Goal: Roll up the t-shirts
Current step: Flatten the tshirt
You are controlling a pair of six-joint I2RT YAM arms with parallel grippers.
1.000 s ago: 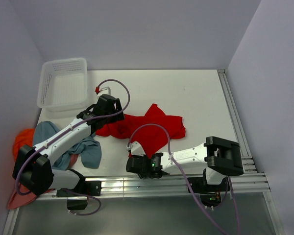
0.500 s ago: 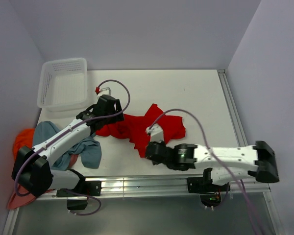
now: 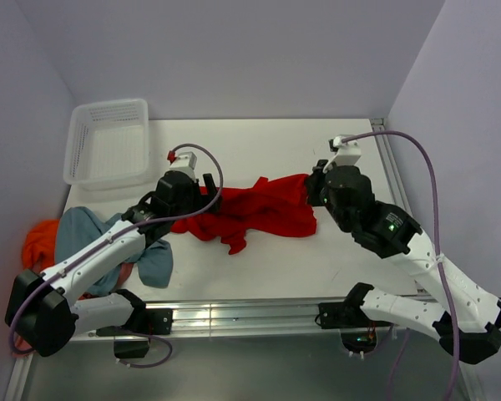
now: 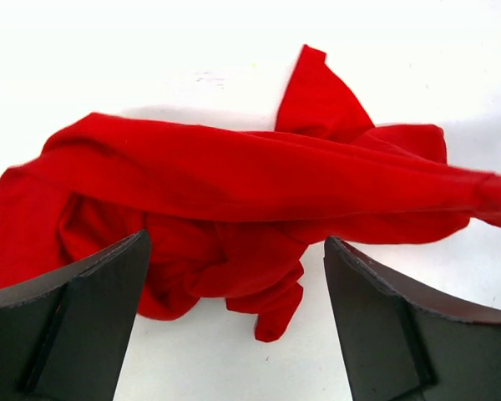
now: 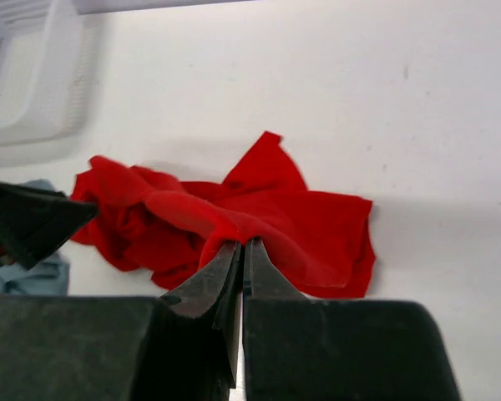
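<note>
The red t-shirt (image 3: 263,209) lies crumpled mid-table, stretched sideways into a band. My right gripper (image 3: 311,190) is shut on a raised fold at its right end; the right wrist view shows the jaws pinching the red cloth (image 5: 244,244). My left gripper (image 3: 209,190) is open at the shirt's left end. In the left wrist view its fingers (image 4: 83,317) stand wide apart with the red shirt (image 4: 234,184) ahead of them, not gripped. A blue-grey shirt (image 3: 88,234) and an orange one (image 3: 37,241) lie at the left edge under the left arm.
A white mesh basket (image 3: 108,107) stands at the back left; it also shows in the right wrist view (image 5: 33,75). A bit of pinkish cloth (image 3: 127,271) shows beside the blue-grey shirt. Walls close the table on three sides; a metal rail (image 3: 234,316) runs along the front.
My right arm swung from the front edge to the shirt's right side, pulling the red cloth rightward into a band. My left gripper shifted slightly right toward the shirt.
</note>
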